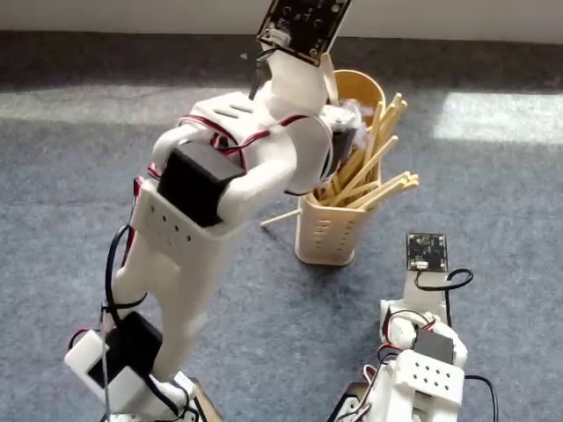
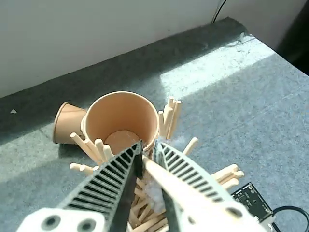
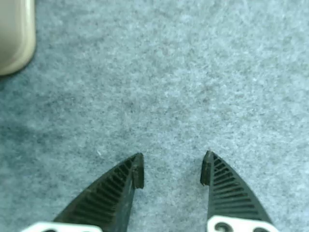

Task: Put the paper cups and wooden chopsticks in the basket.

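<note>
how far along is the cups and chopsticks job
Done: one tan paper cup and many pale wooden chopsticks stand in the cream slotted basket. In hand: left gripper hovers over the basket. Left: a second cup lying on the grey carpet, plus one stray chopstick beside the basket.

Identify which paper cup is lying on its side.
The paper cup on the carpet, outside the basket, is tipped over on the carpet. The other paper cup stands upright inside the basket among the wooden chopsticks.
</note>
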